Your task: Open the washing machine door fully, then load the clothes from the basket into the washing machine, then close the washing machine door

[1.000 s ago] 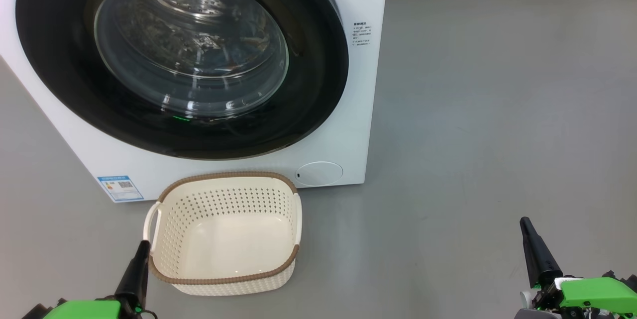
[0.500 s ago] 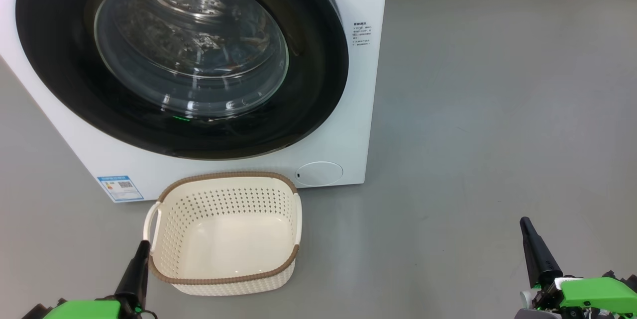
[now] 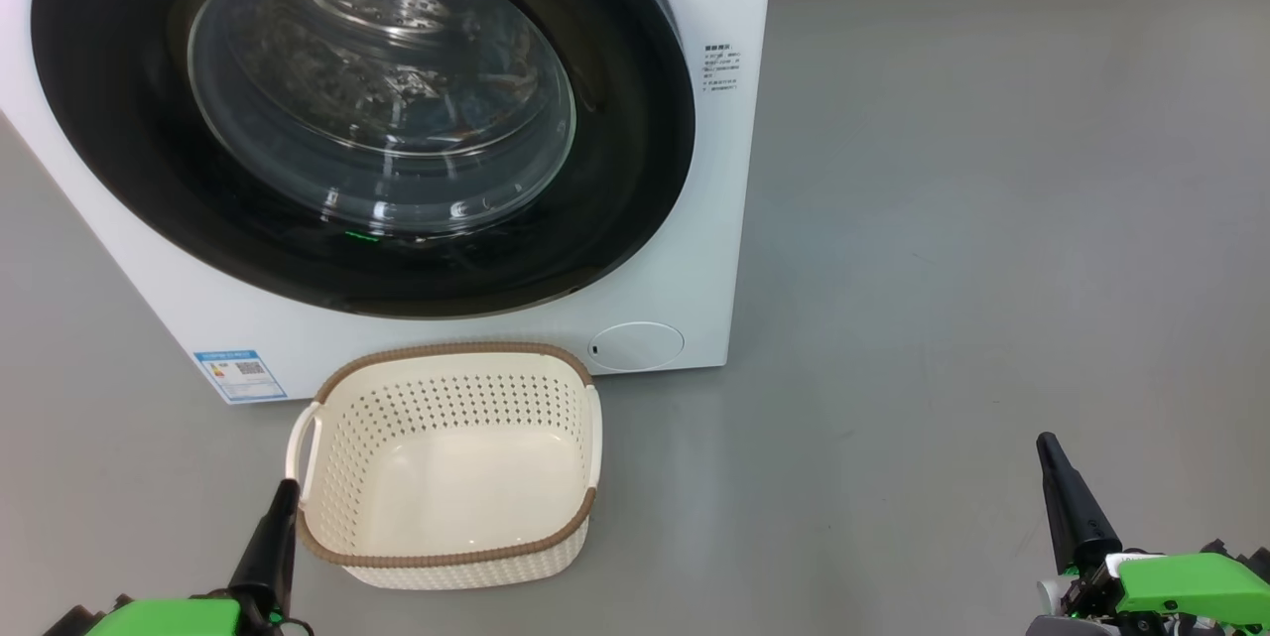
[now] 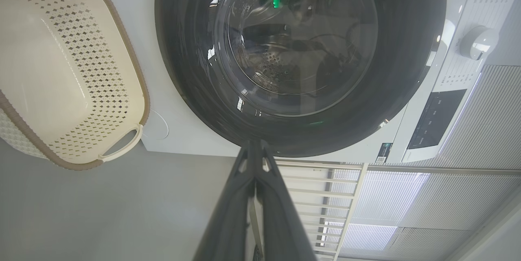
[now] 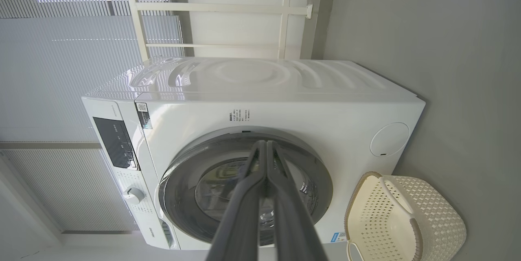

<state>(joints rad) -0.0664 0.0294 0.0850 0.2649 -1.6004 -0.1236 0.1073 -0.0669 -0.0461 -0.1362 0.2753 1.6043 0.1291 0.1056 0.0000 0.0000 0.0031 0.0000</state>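
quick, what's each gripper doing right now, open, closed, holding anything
Left gripper: closed, fingers pressed together, holding nothing.
Right gripper: closed, fingers pressed together, holding nothing.

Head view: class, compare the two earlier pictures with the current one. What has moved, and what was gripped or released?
Nothing visibly changed. The washing machine door remains shut on the washing machine. The basket still stands empty in front of it. The left gripper and right gripper stay low and shut, holding nothing.
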